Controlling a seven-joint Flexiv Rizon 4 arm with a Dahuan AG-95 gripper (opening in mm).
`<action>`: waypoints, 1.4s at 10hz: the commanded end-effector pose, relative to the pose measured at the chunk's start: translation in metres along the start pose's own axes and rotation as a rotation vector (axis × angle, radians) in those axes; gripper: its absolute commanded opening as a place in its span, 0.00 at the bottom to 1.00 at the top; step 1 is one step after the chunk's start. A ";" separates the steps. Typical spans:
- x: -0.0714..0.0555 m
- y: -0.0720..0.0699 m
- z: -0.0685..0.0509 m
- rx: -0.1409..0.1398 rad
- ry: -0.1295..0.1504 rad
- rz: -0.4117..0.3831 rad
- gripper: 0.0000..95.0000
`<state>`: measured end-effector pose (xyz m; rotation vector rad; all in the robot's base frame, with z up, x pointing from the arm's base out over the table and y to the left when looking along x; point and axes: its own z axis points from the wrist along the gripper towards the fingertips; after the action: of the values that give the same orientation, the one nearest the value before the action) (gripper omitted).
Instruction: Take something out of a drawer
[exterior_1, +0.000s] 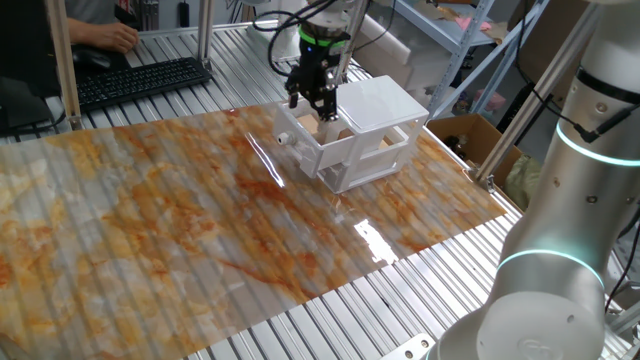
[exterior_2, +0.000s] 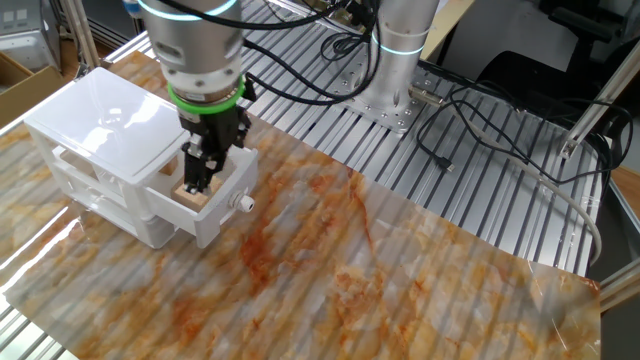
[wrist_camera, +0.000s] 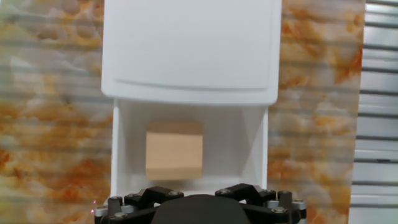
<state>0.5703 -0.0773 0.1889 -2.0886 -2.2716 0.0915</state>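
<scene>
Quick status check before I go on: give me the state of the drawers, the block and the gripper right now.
top drawer: pulled open, knob facing out.
lower drawer: pushed in, closed.
wooden block: lying flat inside the open top drawer, not lifted.
gripper: over the top drawer, above the block; the fingers are open and have not closed on it.
cabinet: upright on the table.

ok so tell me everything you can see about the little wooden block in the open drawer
The wooden block is a plain light-tan cube with smooth faces and no markings. It sits flat on the floor of the pulled-out top drawer of the white cabinet, near the drawer's left wall in the hand view. The end effector hangs right over it with its fingers open and still above the block, not touching it.
</scene>
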 end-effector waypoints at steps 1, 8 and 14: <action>-0.007 0.001 0.003 0.004 -0.002 -0.005 1.00; -0.030 -0.001 0.017 -0.011 0.024 -0.006 1.00; -0.028 0.009 0.035 -0.042 0.019 0.011 0.80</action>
<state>0.5804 -0.1043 0.1558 -2.1136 -2.2669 0.0226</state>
